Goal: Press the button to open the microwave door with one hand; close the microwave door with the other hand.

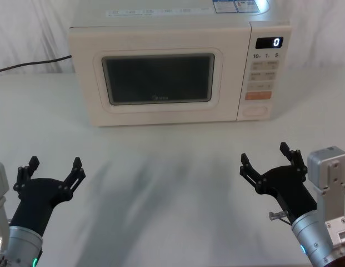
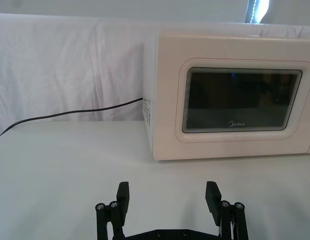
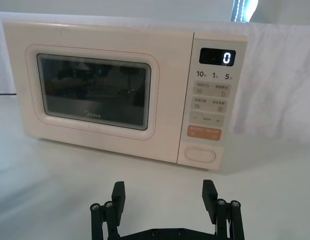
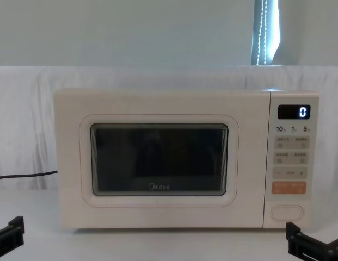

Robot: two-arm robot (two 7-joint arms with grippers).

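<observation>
The right end effector (image 1: 270, 161) sits at the lower right of the head view, its black fingers spread apart and gripping nothing, poised above the bare white table (image 1: 172, 183) and well short of the microwave. In the right wrist view the same fingers (image 3: 118, 196) stand apart at the bottom of the frame, with the appliance's control panel beyond them. The left end effector (image 1: 54, 170) is at the lower left of the head view, likewise spread and empty, also well apart from the microwave; the left wrist view shows its two fingertips (image 2: 123, 195) parted at the bottom edge. Farther out, the cream microwave (image 1: 178, 33) stands on the table at the upper centre of the head view. The microwave door (image 1: 161, 114) is closed flush with the body, its dark rounded window carrying a small Midea logo along the lower edge. To the right of the door lies the control panel, topped by a dark display (image 1: 269, 42) reading 0, then rows of small beige keys (image 1: 262, 75), then an orange key (image 1: 258, 95). The button (image 1: 255, 110) is the plain cream oblong at the very bottom of that panel, directly under the orange key, with nothing touching it. A black power cord (image 1: 28, 65) trails off from the microwave's left side toward the upper left edge of the frame.
</observation>
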